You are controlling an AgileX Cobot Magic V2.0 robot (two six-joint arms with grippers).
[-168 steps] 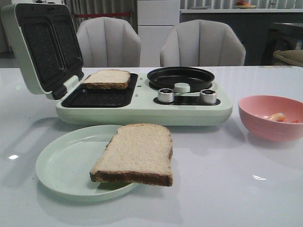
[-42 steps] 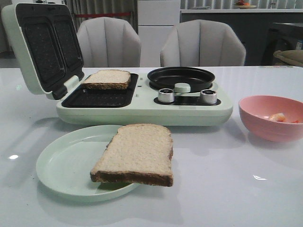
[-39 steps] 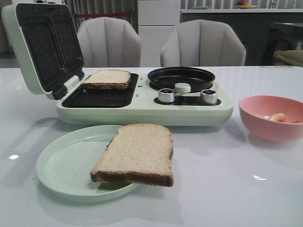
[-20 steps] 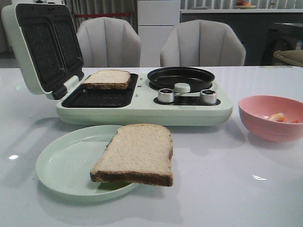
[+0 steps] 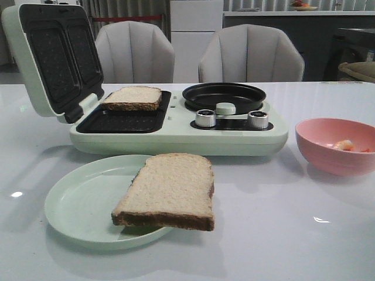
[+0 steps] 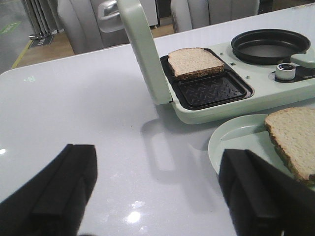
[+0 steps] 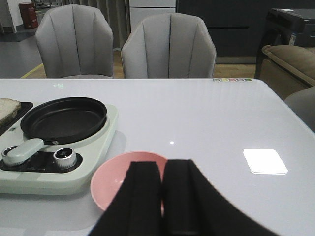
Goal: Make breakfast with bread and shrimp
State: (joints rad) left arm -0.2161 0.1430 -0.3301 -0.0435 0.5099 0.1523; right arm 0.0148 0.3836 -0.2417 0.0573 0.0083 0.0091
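Observation:
One bread slice (image 5: 132, 97) lies in the far tray of the open sandwich maker (image 5: 176, 134). A second bread slice (image 5: 169, 190) rests on the pale green plate (image 5: 76, 202), overhanging its right rim. The shrimp (image 5: 343, 144) sits in the pink bowl (image 5: 337, 146) at the right. Neither gripper shows in the front view. My left gripper (image 6: 157, 191) is wide open over bare table, left of the plate (image 6: 236, 142), with nothing between its fingers (image 6: 54, 191). My right gripper (image 7: 162, 169) is slightly open, hanging over the pink bowl (image 7: 110, 179) and hiding the shrimp in that view.
The maker's lid (image 5: 50, 58) stands upright at the left. A round black pan (image 5: 224, 95) and two metal knobs (image 5: 205, 118) occupy its right half. Two grey chairs (image 5: 249, 55) stand behind the white table.

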